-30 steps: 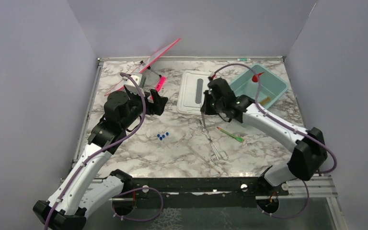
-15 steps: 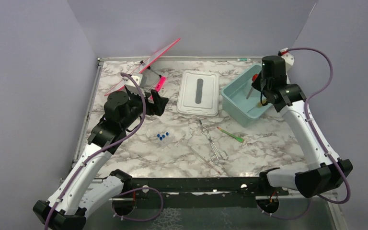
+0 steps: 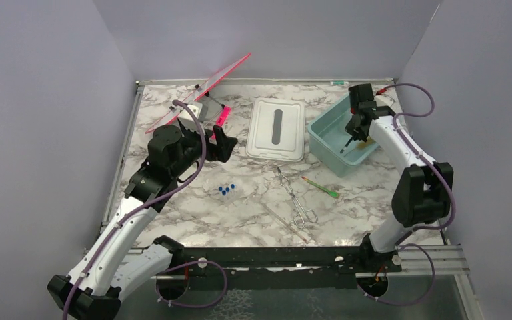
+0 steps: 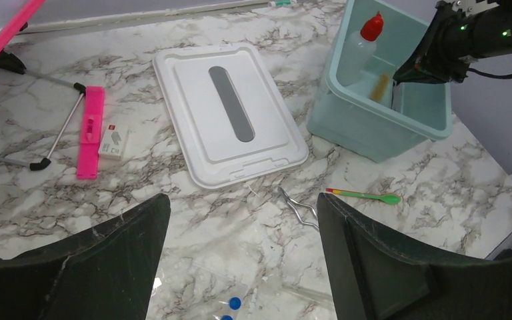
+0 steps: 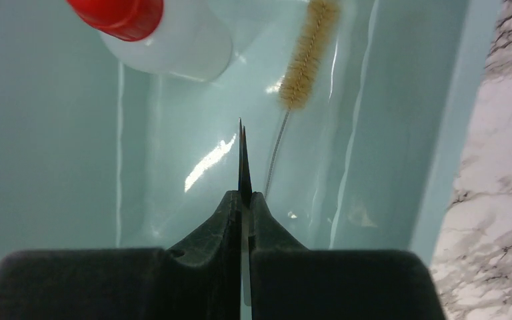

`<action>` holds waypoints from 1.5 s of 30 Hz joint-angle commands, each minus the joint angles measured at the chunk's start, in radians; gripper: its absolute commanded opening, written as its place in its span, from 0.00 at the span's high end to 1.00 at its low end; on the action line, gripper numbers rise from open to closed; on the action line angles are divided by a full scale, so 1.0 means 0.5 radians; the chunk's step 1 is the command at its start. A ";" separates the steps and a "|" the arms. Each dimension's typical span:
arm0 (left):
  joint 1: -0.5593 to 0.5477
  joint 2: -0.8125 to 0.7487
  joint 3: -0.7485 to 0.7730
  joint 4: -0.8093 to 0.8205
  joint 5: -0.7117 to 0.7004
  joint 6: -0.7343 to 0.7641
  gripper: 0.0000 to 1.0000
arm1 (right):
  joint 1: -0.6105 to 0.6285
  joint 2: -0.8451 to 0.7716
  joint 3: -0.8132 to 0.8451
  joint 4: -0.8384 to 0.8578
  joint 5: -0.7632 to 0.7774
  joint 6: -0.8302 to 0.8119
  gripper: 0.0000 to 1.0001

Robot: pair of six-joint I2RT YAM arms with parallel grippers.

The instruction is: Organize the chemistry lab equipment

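Grippers first: the right gripper (image 5: pixel 243 197) is pinched fully closed on the metal tweezers (image 5: pixel 242 157). These are two thin, flat steel blades pressed into one sharp point, sticking out past the fingertips and aimed down into the teal plastic tub (image 5: pixel 440 100). Can't tell if the tip touches the tub floor. The left gripper (image 4: pixel 240 267) is spread wide w/ nothing between its fingers, over the table (image 4: pixel 440 180) to the left of the white rectangular lid (image 4: pixel 230 113).

Inside the tub, 2 items besides the tweezers:
- 1 white squeeze bottle (image 5: pixel 173 43), smooth translucent plastic w/ a glossy red nozzle, at the far end.
- 1 tan-bristled brush (image 5: pixel 307 57), a fuzzy cylinder on a thin wire stem, just beside the bottle.

Loose on the table, all apart from both grippers:
- 1 wire clamp (image 3: pixel 298 202), bent silvery wire w/ loops at its near end.
- 1 green-tipped stick (image 3: pixel 321 187), slim, w/ a spoon-like green end, near the clamp on its right.
- Clear blue-capped tubes (image 3: pixel 226 190) in a tight cluster. The bodies barely show; approx. 4 blue caps counted from the top cam.

The lid is matte white w/ rounded corners and one long grey oval in its middle, lying flat left of the tub. The tub is rectangular w/ smooth, shiny walls. The table top is grey-veined marble pattern.
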 commanded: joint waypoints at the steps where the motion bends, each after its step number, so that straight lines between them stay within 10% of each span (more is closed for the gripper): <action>1: -0.007 0.023 0.059 0.059 0.038 0.014 0.17 | -0.027 0.131 0.003 -0.023 0.017 0.171 0.96; 16: -0.005 0.073 0.072 0.072 -0.059 0.066 0.17 | -0.044 0.387 0.075 -0.111 0.130 0.358 0.78; 28: -0.005 0.063 0.078 0.092 -0.009 0.044 0.17 | 0.032 -0.228 0.001 -0.038 -0.138 -0.028 0.64; 45: -0.008 0.057 0.119 0.068 -0.008 0.126 0.17 | 1.140 -0.428 -0.223 0.077 -0.338 -0.310 0.46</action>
